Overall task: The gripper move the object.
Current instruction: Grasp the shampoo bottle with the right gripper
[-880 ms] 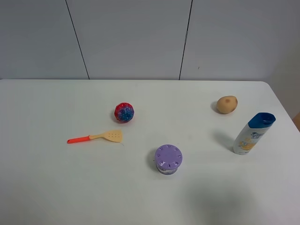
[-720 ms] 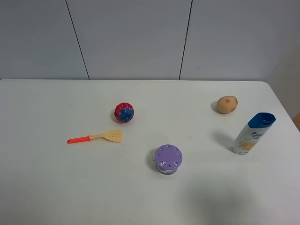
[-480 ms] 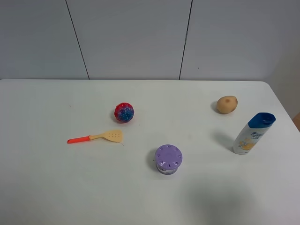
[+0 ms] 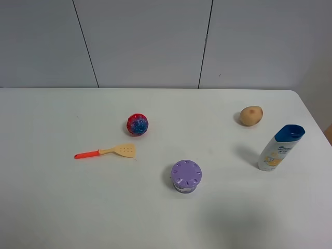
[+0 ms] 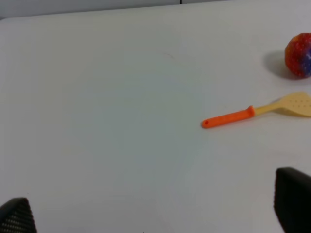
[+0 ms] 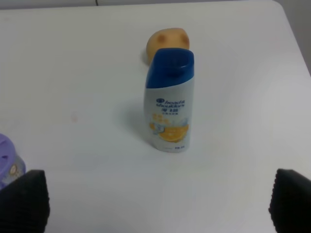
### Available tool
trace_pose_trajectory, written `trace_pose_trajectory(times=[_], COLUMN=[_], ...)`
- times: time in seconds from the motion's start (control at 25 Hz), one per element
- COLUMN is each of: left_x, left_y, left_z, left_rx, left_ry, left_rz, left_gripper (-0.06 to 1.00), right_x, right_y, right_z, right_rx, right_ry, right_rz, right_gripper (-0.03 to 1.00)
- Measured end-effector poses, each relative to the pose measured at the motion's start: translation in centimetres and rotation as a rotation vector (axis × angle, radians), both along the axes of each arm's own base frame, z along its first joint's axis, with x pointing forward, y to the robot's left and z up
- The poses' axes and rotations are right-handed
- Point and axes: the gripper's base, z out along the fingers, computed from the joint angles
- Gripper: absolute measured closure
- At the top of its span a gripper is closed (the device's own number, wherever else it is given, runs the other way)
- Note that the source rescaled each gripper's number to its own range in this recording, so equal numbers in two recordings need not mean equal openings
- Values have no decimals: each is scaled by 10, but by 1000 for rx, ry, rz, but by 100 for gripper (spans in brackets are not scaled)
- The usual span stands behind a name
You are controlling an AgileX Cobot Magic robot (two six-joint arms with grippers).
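The white shampoo bottle [image 4: 280,148] with a blue cap and a yellow-orange label stands upright near the table's right edge. It also shows in the right wrist view [image 6: 169,99], standing ahead of my right gripper [image 6: 155,204]. That gripper is open and empty, and its two black fingertips [image 6: 23,200] show at the frame's lower corners, well short of the bottle. My left gripper [image 5: 155,213] is open and empty over bare table at the left. Neither arm shows in the exterior high view.
A tan potato [image 4: 251,115] lies just behind the bottle. A purple round jar [image 4: 186,176] stands at the middle front. A red-blue ball [image 4: 137,124] and an orange-handled spatula [image 4: 105,152] lie at the left. The white table's right edge [image 4: 316,119] is near the bottle.
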Motion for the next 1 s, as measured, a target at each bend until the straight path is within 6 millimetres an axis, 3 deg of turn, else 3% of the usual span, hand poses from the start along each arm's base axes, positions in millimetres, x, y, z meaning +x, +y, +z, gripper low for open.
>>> trace_pose_trajectory(times=[0.24,0.36,0.68,1.0], left_x=[0,0,0,0], left_y=[0,0,0,0], left_z=[0,0,0,0], left_rx=[0,0,0,0], left_ry=[0,0,0,0], left_rz=[0,0,0,0], left_gripper=[-6,-6,-6,-6], right_x=[0,10,79,139], right_y=[1,2,5,3], right_z=[0,0,14,63], right_rx=[0,-18,-129,-212], right_ry=[-1,59,358,391], right_rz=[13,36,209,294], right_gripper=[11,11,12,14])
